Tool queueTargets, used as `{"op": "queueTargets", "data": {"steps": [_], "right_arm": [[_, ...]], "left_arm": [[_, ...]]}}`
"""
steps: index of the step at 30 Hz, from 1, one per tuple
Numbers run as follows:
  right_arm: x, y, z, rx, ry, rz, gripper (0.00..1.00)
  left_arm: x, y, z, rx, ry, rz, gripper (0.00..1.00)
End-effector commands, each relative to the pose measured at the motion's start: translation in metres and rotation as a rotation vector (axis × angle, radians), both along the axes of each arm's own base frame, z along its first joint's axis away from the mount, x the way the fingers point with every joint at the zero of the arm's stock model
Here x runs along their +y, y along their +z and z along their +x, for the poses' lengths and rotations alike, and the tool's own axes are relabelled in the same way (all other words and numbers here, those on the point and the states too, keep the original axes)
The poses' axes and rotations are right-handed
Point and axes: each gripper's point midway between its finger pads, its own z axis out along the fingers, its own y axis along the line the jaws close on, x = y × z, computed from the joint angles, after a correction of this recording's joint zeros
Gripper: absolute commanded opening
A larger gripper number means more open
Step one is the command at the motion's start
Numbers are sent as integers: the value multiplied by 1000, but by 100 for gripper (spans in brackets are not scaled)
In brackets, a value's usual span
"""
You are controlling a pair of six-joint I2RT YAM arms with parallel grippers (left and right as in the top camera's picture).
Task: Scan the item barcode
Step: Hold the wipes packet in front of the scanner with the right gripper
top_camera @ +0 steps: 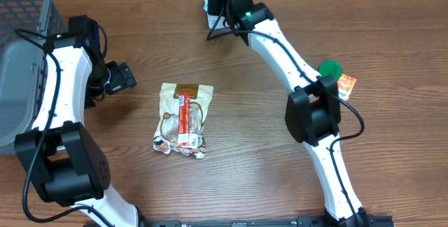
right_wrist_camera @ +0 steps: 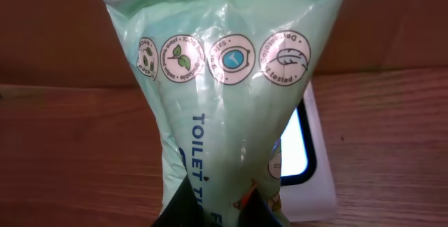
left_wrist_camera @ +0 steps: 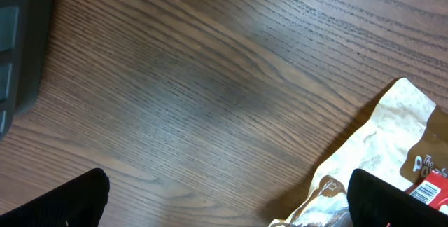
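Gripping a pale green wipes pack by its narrow end, the right tool is clenched hard on it. The pack fans out from the fingers and carries four round icons plus "TOILET" lettering. Location: well beyond the snack bag, at the far edge of the counter, w/ a white scanner unit behind it. Left tool is spread wide, holding nothing, just left of the snack bag. Grey basket sits further left; contents can't be made out.
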Motion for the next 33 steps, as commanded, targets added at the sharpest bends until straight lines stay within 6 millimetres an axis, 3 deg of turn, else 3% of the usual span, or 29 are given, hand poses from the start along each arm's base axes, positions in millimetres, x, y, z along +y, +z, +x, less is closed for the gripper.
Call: {"op": "queueTargets", "data": {"steps": [1,8,33], "right_arm": [[-14,-6,10,-24,-51,-57,4],[-21,-39,5,39,-72,-106,4],[-19,-59,-14,146,-23,-120,4]], "left_arm": [[0,10,4,-30,-10,15,100],[0,10,4,-30,-10,15,100],[0,10,4,-30,-10,15,100]]}}
